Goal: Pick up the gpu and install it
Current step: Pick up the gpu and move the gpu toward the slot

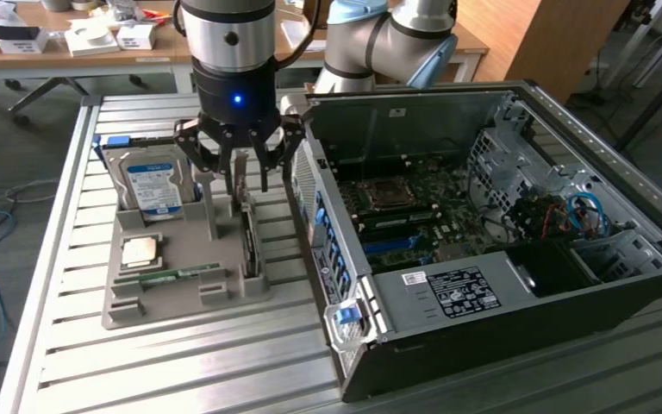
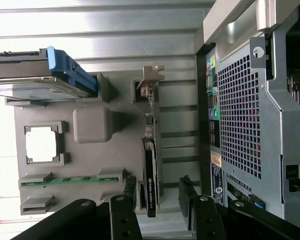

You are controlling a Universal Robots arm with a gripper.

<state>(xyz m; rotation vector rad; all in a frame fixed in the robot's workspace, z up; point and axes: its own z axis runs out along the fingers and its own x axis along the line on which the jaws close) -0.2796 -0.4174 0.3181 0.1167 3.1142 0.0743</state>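
Hovering over the grey parts tray (image 1: 227, 297), the gripper (image 1: 245, 177) hangs nose-down from the arm, a blue light lit on its wrist housing. Fingers spread apart, nothing held; in the wrist view one dark fingertip (image 2: 132, 197) stands on each side of the gpu (image 2: 151, 170), with a gap visible on both sides, so no contact. The gpu (image 1: 251, 246) sits on edge in a slot of the tray, on the side nearest the computer case (image 1: 515, 341), with its pale silver bracket (image 2: 151, 75) at the end away from the gripper (image 2: 159, 200). From the exterior view the fingertips look to be above the card rather than down around it (exact height hard to judge). Also in the tray: a hard drive (image 1: 153, 183) with a blue-white label, propped upright at the far end; a square processor chip (image 1: 140, 251) lying flat in its recess; a narrow green memory stick (image 1: 170, 275) near the front edge. The case lies open on its side just beside the tray, toward the exterior view's right, motherboard (image 1: 423, 216) exposed and its perforated rear panel (image 2: 240, 115) facing the tray. Everything rests on a slatted metal table (image 1: 170, 362).
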